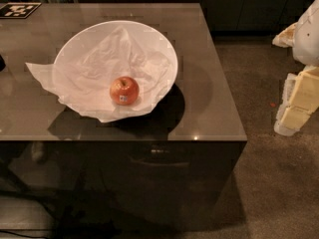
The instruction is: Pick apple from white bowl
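Apple [124, 90] sits on crumpled paper [89, 68] in white bowl [154, 39], near front rim, sticker facing cam. Bowl on dark table [209, 113]. Gripper [299, 96] at far right edge, over carpet [259, 183], well apart from table; open.

Table surroundings and floor

A crumpled white paper sheet [42, 76] is spread in a white bowl on a dark glossy table [209, 108], and a black-and-white marker [17, 10] is laid at its far left corner. Beside it, brown carpet [269, 183] is seen below the gripper [298, 101] at the right edge.
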### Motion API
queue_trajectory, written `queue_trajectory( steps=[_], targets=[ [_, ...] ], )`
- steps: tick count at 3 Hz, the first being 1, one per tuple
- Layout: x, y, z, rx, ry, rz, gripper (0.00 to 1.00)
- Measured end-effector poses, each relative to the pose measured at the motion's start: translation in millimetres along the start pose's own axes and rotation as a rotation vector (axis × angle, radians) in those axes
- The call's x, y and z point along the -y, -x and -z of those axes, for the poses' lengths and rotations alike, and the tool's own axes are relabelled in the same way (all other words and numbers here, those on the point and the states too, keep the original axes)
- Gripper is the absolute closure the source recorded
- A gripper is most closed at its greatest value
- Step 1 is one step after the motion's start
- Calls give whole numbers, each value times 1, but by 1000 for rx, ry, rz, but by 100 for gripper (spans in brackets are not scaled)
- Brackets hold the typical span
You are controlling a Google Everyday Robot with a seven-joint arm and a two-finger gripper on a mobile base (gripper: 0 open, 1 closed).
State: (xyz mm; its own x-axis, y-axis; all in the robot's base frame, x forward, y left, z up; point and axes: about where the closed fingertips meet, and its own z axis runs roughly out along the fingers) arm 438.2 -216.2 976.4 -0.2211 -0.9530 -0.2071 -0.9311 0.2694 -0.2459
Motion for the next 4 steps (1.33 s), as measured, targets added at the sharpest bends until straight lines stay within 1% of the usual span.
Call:
queue_trajectory(
  steps=[1, 2, 3, 4],
  targets=[
    [0, 3, 1, 4, -3, 2, 0],
    [-5, 27, -2, -8, 13, 40, 0],
    [-11, 58, -15, -30, 61, 92, 0],
    [-18, 91, -24, -53, 91, 149, 0]
  ],
)
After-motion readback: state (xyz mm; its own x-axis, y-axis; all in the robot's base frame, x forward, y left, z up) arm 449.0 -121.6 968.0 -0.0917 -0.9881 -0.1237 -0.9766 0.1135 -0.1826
